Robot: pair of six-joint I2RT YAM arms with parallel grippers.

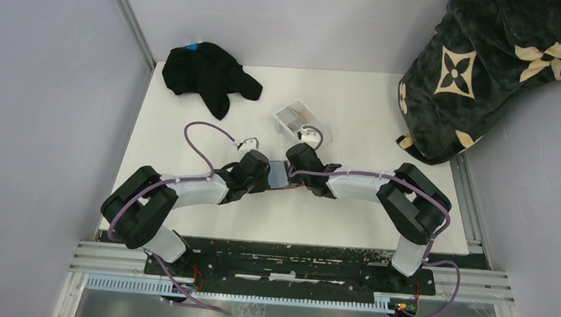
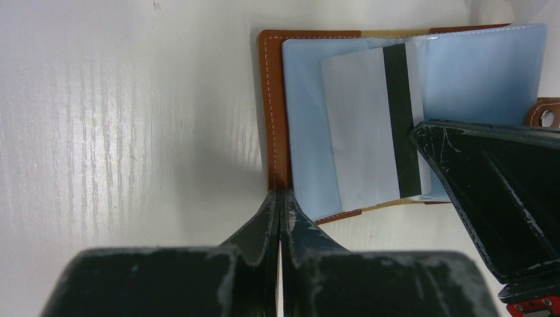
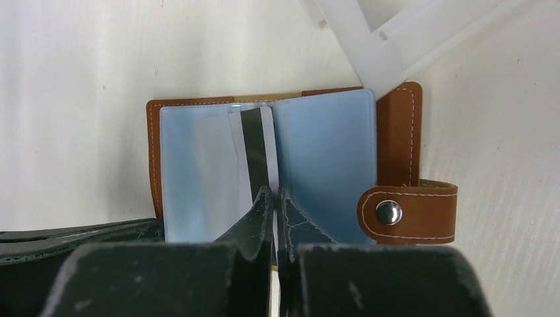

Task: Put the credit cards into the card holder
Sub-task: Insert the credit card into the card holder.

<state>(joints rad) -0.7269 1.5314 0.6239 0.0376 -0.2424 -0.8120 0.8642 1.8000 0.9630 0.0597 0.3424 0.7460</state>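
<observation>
The brown card holder (image 1: 280, 175) lies open on the table between both arms, light blue sleeves up (image 2: 272, 99) (image 3: 396, 132). A grey credit card (image 2: 360, 132) (image 3: 218, 158) with a black stripe lies on its left page, part under the sleeve. My left gripper (image 2: 282, 195) (image 1: 265, 178) is shut, its tips resting on the holder's brown edge. Shut too, my right gripper (image 3: 274, 191) (image 1: 293, 176) has its tips against the card's striped edge, nothing between the fingers. The snap tab (image 3: 409, 212) sticks out to the right.
A clear plastic tray (image 1: 300, 119) with more cards stands just behind the holder. Black cloth (image 1: 209, 75) lies at the back left, a dark patterned blanket (image 1: 485, 68) at the back right. The tray's corner (image 3: 370, 39) shows beyond the holder.
</observation>
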